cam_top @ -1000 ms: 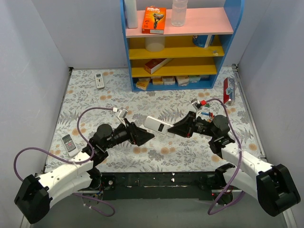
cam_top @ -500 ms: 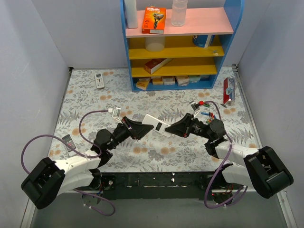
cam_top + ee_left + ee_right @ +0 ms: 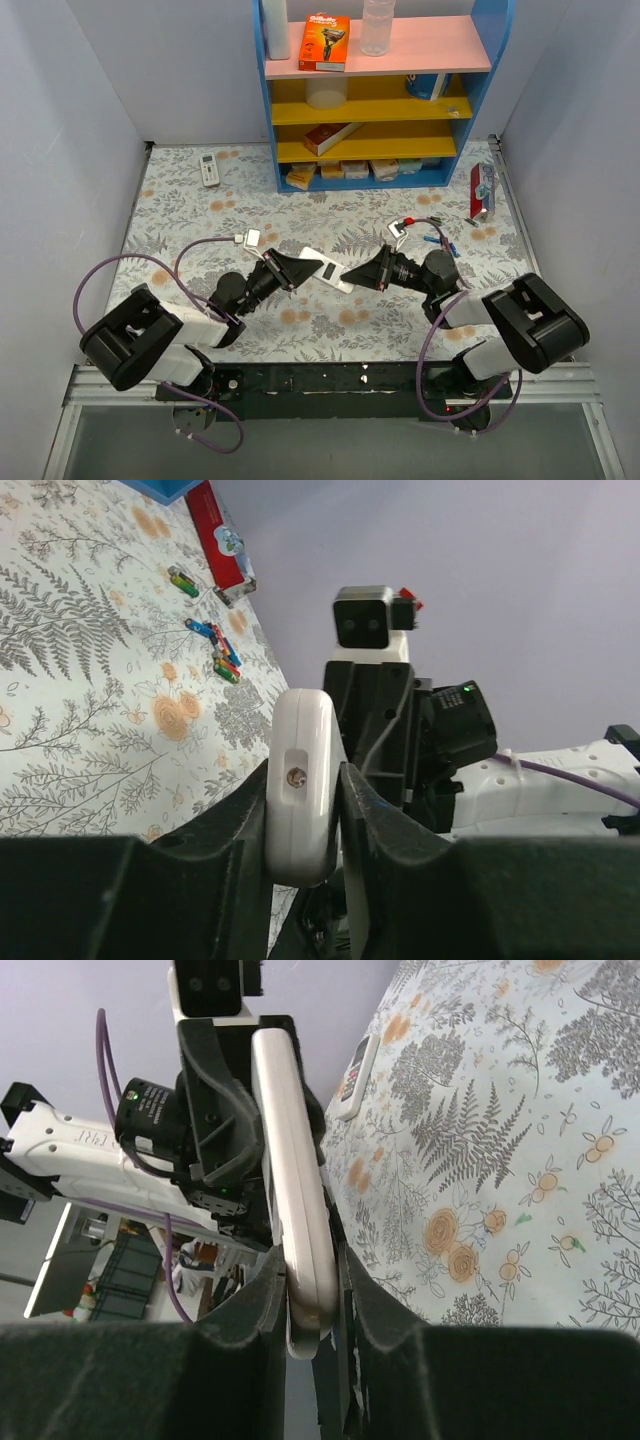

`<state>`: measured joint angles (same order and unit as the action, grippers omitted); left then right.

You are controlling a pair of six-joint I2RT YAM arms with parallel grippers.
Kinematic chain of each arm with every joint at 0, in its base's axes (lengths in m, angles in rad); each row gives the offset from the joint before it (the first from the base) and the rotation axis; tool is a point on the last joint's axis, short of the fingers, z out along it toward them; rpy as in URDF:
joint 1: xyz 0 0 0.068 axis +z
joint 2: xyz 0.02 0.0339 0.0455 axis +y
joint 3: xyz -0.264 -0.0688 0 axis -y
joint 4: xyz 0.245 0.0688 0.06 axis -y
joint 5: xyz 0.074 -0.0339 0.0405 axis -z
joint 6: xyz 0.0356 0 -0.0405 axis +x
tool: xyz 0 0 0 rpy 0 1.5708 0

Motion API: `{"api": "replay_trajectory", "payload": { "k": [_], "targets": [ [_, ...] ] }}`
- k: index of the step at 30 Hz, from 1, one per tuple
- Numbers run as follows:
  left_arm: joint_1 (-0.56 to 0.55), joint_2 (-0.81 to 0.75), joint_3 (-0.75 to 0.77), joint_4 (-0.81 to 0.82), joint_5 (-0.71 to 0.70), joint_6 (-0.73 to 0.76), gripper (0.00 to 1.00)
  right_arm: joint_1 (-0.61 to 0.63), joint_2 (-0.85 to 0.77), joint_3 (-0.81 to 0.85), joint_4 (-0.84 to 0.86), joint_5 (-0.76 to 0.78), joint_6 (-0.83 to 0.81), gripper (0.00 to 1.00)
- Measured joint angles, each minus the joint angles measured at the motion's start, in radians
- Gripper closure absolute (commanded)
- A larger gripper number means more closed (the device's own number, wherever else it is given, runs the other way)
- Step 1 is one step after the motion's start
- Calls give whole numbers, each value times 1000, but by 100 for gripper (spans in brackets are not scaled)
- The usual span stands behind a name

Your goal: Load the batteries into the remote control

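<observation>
The white remote control [image 3: 328, 270] hangs above the table's middle, held at both ends. My left gripper [image 3: 300, 268] is shut on its left end; in the left wrist view the fingers press the remote control [image 3: 300, 780] from both sides around a small screw, with the left gripper [image 3: 303, 815] at the bottom. My right gripper [image 3: 360, 275] is shut on the other end, where the remote control [image 3: 290, 1160] shows edge-on above the right gripper [image 3: 310, 1295]. The coloured batteries [image 3: 442, 241] lie loose on the cloth behind the right arm, and the same batteries [image 3: 218, 648] show in the left wrist view.
A blue shelf unit [image 3: 370, 100] with boxes stands at the back. A second white remote [image 3: 209, 168] lies at the back left. A red package [image 3: 481, 190] lies by the right wall. Cables loop over both arms.
My left gripper has come up to the remote's left end and closed on it. Both arms have drawn in nearer each other. The right gripper has kept its hold.
</observation>
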<state>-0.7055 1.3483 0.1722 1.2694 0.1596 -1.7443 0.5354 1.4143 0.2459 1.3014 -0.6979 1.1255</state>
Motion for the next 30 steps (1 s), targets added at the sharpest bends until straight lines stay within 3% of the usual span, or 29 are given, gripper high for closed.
{"api": "replay_trajectory", "payload": {
  "k": [4,9,14,18,22,30],
  "targets": [
    [-3,33,-15,51,-25,-25,98,-3,92,0,43,0,20,99],
    [-3,149,-42,71,-55,-55,100,-3,265,3,84,-14,57,95],
    [-6,337,-57,102,-68,-116,100,-1,452,19,70,-27,93,76],
    [-5,443,-60,127,-54,-175,100,6,494,19,26,-14,89,61],
    [-2,460,-60,127,-63,-159,100,10,500,18,4,-1,40,52],
    [6,437,-75,131,-92,-106,100,9,499,13,39,4,-13,52]
  ]
}}
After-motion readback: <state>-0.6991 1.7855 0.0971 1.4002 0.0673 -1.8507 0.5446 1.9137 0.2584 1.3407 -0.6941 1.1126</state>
